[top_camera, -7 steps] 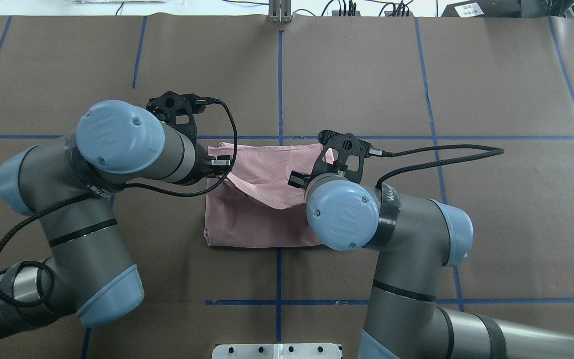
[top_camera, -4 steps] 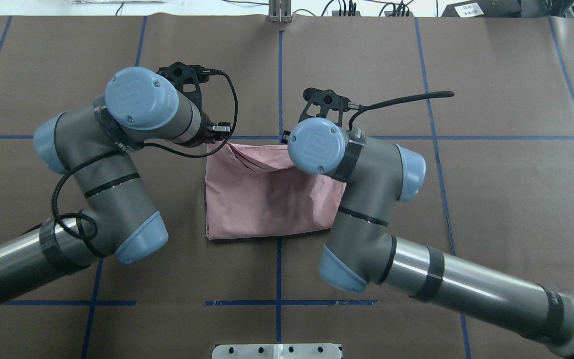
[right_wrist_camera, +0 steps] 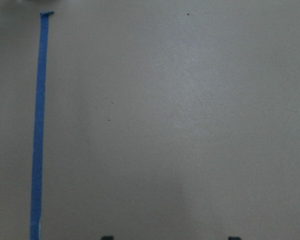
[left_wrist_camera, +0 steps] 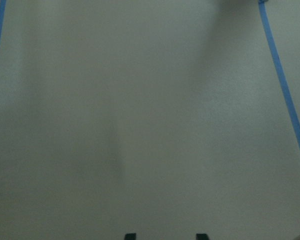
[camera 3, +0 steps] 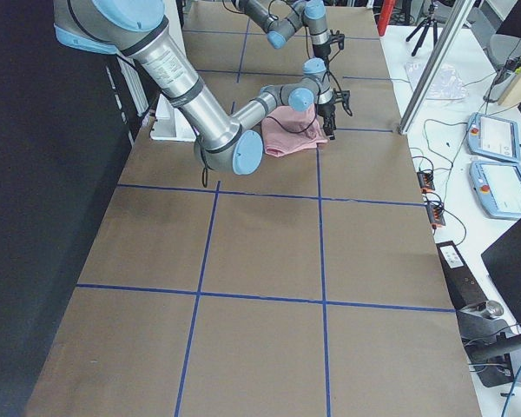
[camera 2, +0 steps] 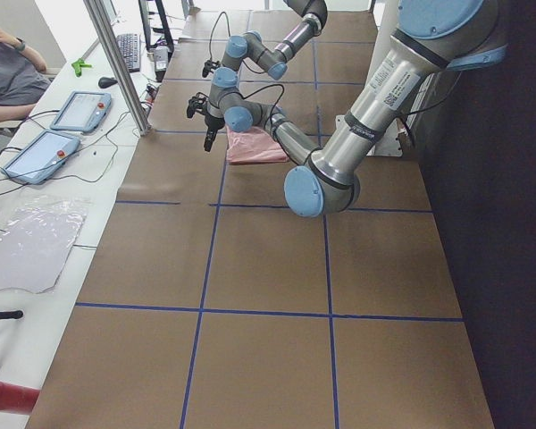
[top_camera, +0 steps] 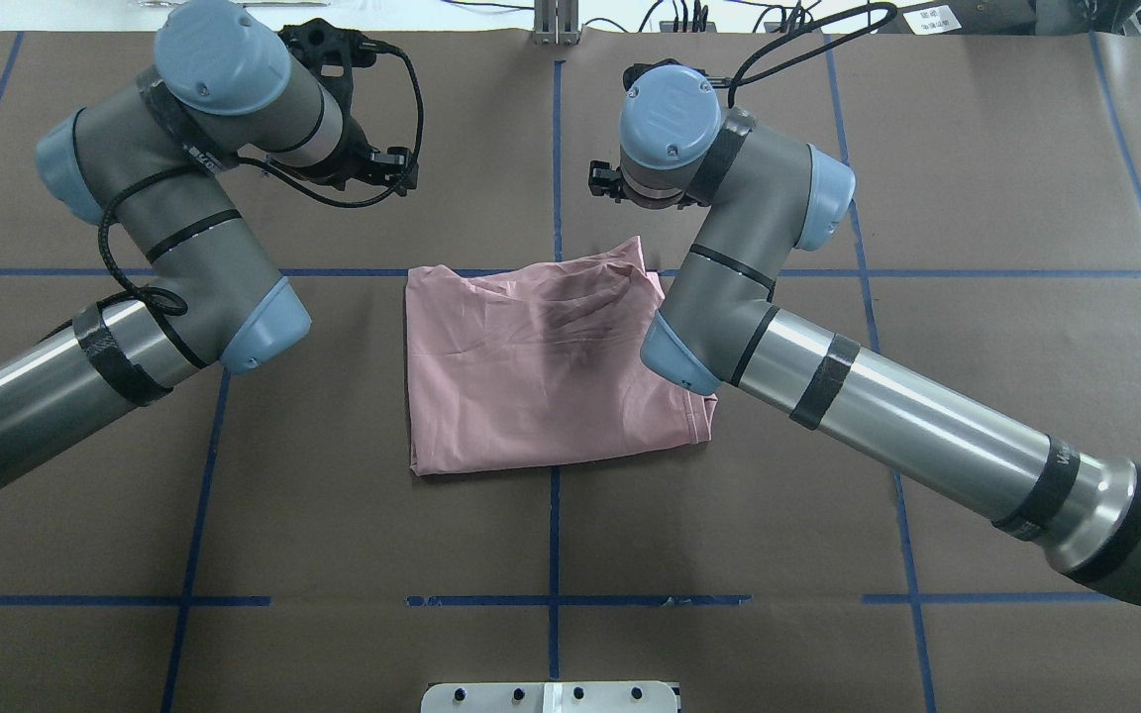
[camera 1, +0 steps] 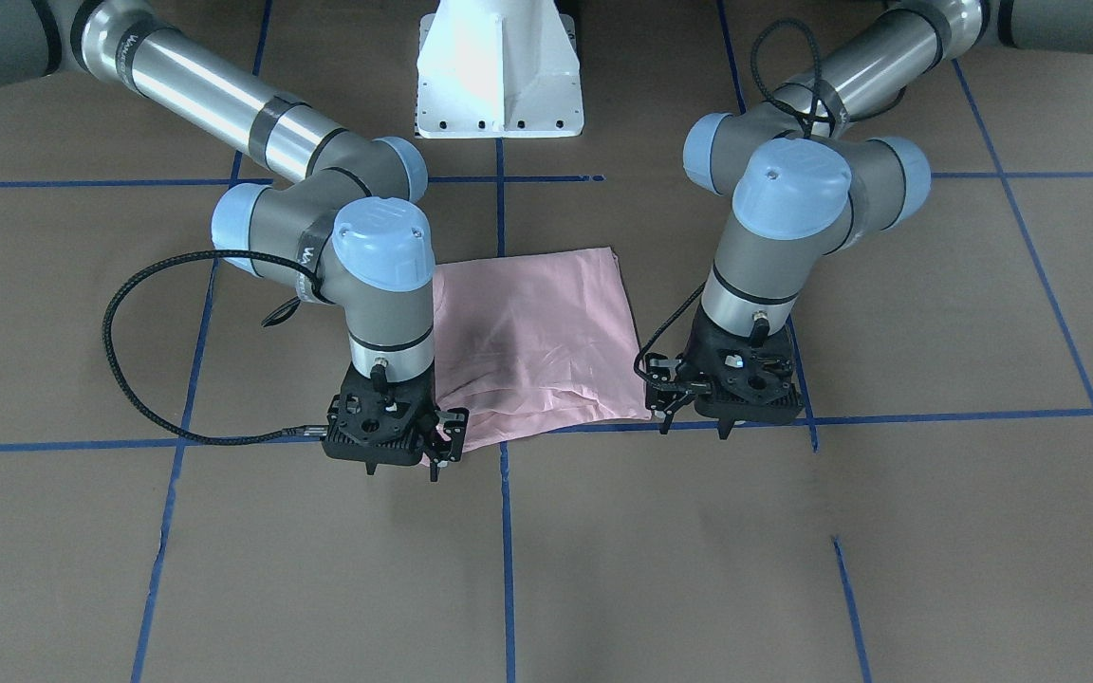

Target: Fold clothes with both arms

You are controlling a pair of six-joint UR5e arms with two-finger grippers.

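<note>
Two bent arms, the left arm (top_camera: 184, 238) at upper left and the right arm (top_camera: 759, 297) reaching in from lower right, point their wrists down. The folded pink T-shirt (top_camera: 531, 386) lies mid-frame, just below both. The left gripper (left_wrist_camera: 165, 237) and right gripper (right_wrist_camera: 170, 238) gape, empty.

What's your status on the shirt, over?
Left gripper open, empty. Right gripper open, empty. Shirt folded, flat on table. Right arm overhangs shirt's edge.

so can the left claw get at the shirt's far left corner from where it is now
Probably yes: the left claw hangs open just beyond that corner of the shirt, with only bare table between them.
</note>
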